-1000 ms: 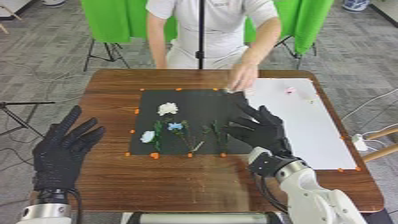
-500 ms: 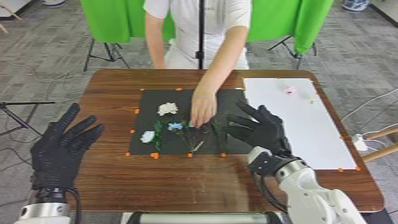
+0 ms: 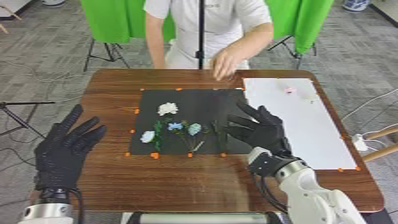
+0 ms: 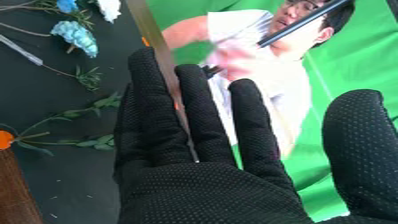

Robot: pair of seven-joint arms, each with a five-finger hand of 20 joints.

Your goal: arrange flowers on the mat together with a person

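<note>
Hovering partly over the mat, the right hand, empty, fingers apart, probably left the person's hand room; the pale-blue flower lay beside the blue flower, likely for grouping.

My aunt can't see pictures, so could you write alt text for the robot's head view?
White and blue flowers lie on a dark mat on a brown table, with a person's hand near its far edge. The robot's open left hand hangs left of the mat, its open right hand over the mat's right side.
</note>
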